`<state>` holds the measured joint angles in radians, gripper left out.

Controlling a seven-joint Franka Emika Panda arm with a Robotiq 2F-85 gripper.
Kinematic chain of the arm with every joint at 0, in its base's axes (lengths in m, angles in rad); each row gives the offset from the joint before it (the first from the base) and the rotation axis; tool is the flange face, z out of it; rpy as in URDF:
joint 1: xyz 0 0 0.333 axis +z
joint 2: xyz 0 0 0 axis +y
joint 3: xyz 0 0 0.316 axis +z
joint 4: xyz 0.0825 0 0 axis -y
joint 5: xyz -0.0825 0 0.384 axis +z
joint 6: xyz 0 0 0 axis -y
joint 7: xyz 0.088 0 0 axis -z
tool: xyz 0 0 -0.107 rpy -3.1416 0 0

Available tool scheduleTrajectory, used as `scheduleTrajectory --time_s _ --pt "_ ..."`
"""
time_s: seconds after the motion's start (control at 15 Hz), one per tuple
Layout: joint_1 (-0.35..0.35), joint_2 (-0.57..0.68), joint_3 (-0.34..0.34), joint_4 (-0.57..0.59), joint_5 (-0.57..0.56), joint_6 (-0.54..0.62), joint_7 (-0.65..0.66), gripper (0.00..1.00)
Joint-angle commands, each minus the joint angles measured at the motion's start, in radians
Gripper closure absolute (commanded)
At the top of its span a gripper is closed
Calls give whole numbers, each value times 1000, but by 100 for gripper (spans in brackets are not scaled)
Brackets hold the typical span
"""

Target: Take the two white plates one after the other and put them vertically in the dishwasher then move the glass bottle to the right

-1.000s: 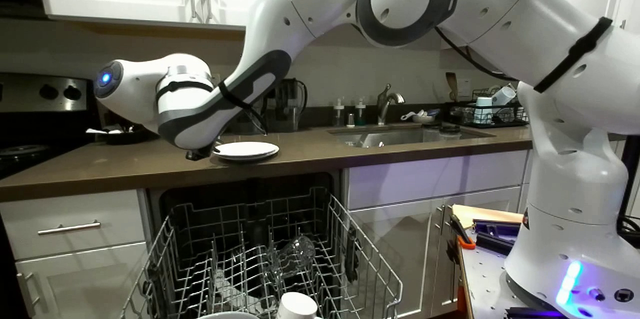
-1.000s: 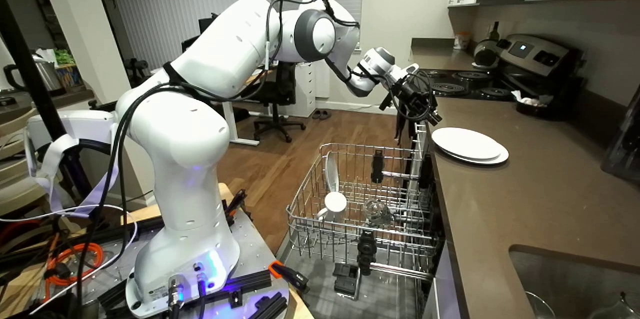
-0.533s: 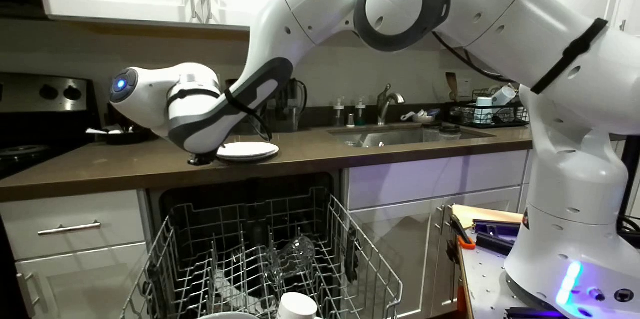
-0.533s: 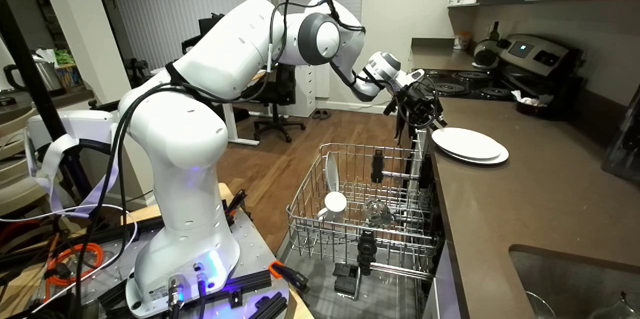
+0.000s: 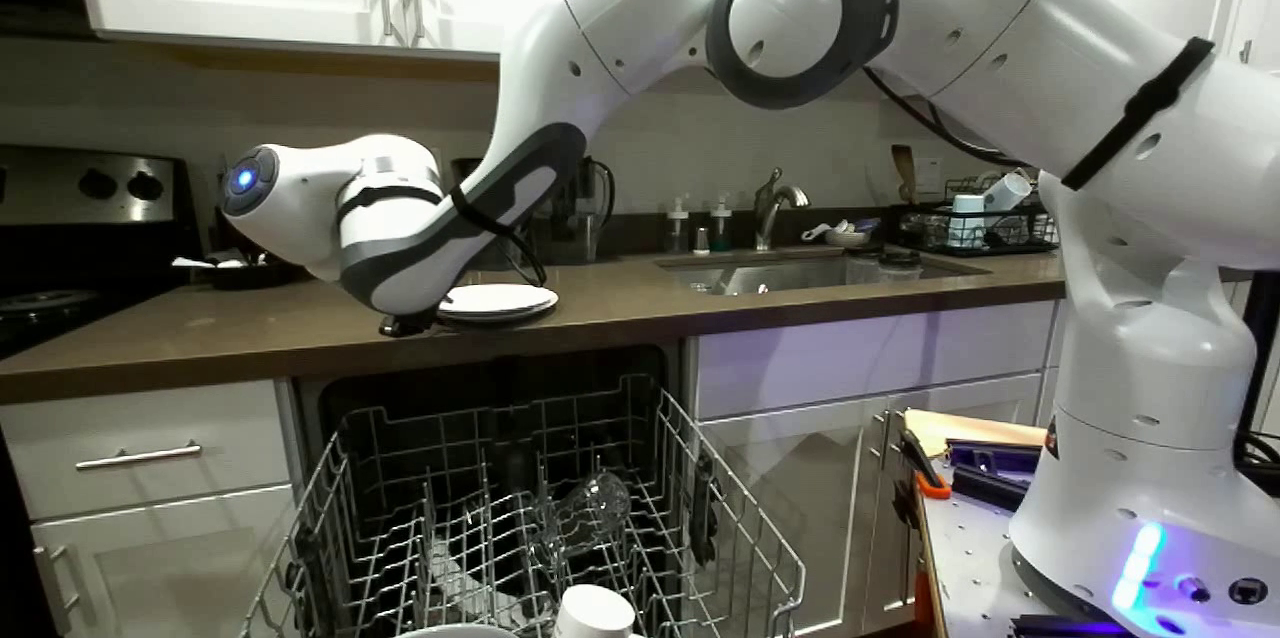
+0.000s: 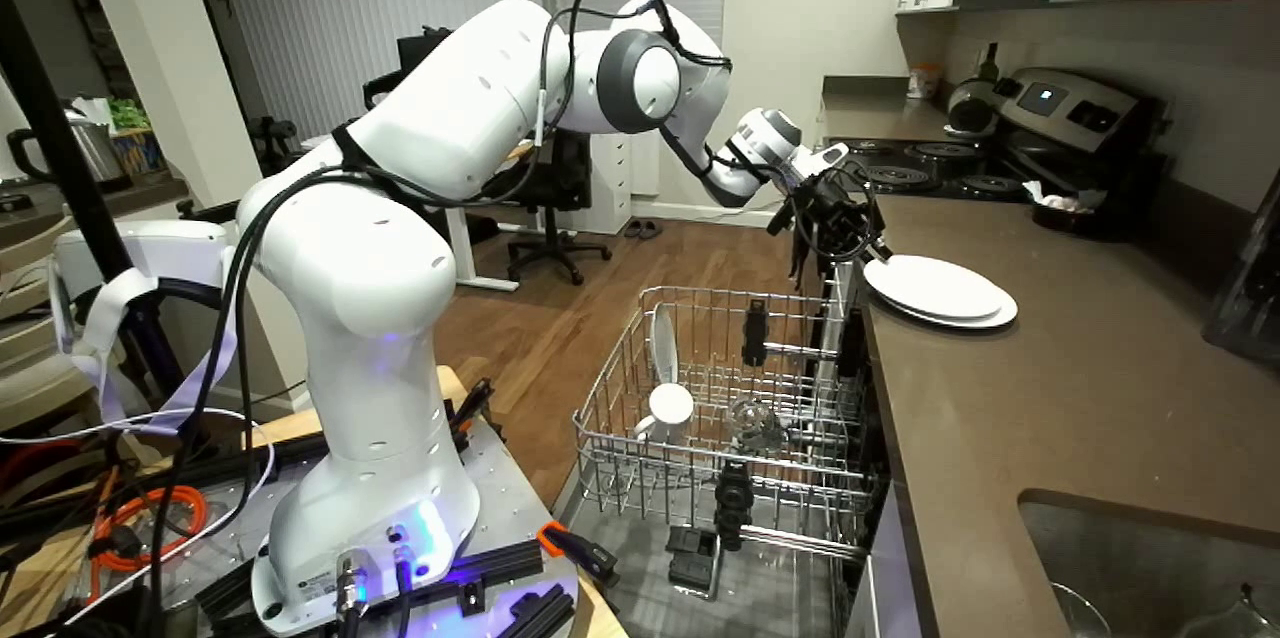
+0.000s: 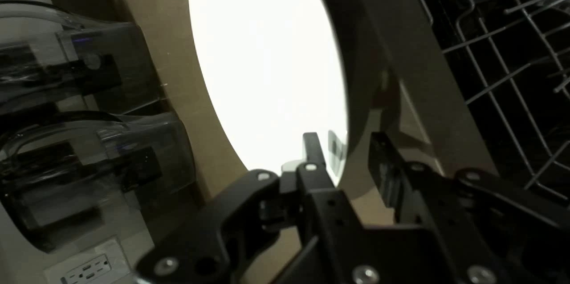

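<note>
Though plain, stacked plates [image 6: 938, 288] bright white.

Kitchen: sink [image 6: 1130, 543], stove [image 6: 940, 170], dishwasher rack [image 5: 500, 538]

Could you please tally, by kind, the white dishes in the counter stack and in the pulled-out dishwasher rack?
White plates, stacked: 2
White mug: 1
Upright white dish, plate or bowl unclear: 1
Total: 4

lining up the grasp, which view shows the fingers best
Wrist view: both fingers stand large in front, apart, with the edge of a plate showing between them. Both exterior views show them small and hard to make out.
</note>
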<state>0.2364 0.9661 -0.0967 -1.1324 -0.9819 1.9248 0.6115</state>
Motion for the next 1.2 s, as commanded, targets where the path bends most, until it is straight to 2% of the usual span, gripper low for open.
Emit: scheduleTrajectory --time_s 0.0,0.53,0.6,0.67,0.73,0.8,0.93,1.13 --pt "1 11 -9 13 6 1 -29 72" --pt "4 20 -27 21 -8 -5 -28 71" --pt "3 20 -29 21 -9 -5 -28 75" --pt "3 21 -31 21 -9 -4 -28 91" --pt "2 22 -33 21 -9 -4 -28 93" --pt "3 22 -34 20 -10 -4 -26 92" --pt "4 21 -34 19 -10 -5 -24 100" --pt "8 19 -40 22 -21 -10 -20 96"
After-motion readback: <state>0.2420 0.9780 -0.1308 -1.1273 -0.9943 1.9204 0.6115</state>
